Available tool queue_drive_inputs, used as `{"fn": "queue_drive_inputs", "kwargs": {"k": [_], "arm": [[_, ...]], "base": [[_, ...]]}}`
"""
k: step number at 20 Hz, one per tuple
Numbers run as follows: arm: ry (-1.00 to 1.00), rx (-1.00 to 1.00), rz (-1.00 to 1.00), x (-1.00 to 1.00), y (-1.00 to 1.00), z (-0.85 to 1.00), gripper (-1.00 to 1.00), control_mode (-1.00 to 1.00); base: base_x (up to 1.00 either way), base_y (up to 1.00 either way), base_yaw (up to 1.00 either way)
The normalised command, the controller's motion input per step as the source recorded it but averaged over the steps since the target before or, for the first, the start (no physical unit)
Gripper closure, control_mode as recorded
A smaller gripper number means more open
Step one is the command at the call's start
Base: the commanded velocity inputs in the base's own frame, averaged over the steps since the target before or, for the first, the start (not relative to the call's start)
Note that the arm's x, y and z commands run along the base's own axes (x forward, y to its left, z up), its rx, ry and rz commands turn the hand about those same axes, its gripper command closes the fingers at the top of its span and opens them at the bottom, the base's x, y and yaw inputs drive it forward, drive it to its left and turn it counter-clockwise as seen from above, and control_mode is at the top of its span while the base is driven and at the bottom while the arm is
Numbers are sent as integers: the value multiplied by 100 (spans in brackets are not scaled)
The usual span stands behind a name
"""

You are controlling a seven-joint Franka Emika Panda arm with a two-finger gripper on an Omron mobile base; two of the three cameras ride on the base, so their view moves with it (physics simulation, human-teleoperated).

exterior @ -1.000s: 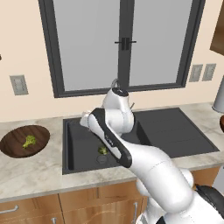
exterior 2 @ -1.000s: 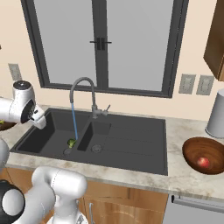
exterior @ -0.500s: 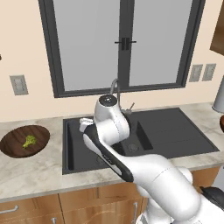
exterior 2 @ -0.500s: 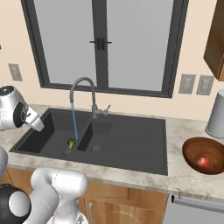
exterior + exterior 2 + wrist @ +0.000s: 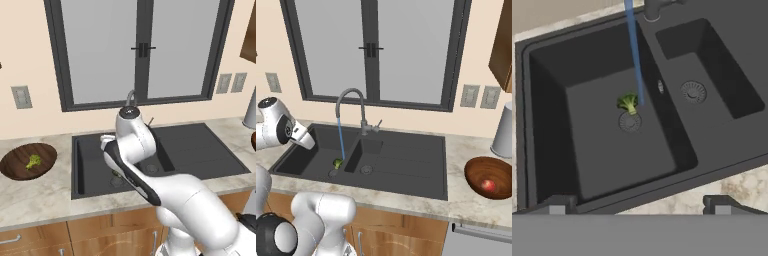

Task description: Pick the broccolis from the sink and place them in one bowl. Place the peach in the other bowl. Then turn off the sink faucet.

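One broccoli (image 5: 628,103) lies on the floor of the left basin of the black sink (image 5: 597,160), just above the round drain (image 5: 630,121) and beside the blue water stream (image 5: 634,55). My gripper (image 5: 639,207) hovers well above that basin, open and holding nothing. From the right, the same broccoli (image 5: 337,163) sits under the running sink faucet (image 5: 353,97). A second broccoli (image 5: 33,161) rests in the brown wooden bowl (image 5: 15,162) on the left counter. The peach (image 5: 487,185) lies in the other bowl (image 5: 476,172) at the right.
The faucet's side lever (image 5: 376,125) sticks out right of the spout base. A grey canister (image 5: 503,130) stands behind the right bowl. The right basin has its own drain (image 5: 693,91). My white arm (image 5: 150,185) blocks much of the sink's middle in the left base view.
My hand has shifted only slightly over the left basin. The gripper has stayed open. Broccolis, peach and water stream have not moved.
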Motion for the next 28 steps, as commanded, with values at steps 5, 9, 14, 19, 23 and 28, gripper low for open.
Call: {"fn": "queue_drive_inputs", "kwargs": {"k": [5,9,14,19,23,28], "arm": [[0,-27,1,3,-3,-40,-100,-100],[2,-16,0,24,9,-24,-100,-100],[19,-4,-1,37,13,-8,-100,-100],[22,-7,0,37,4,-10,-100,-100],[8,-8,0,36,6,-24,-100,-100],[-2,-1,0,2,0,-11,-100,-100]], "base": [[0,0,0],[0,0,0],[0,0,0],[0,0,0],[0,0,0],[0,0,0]]}}
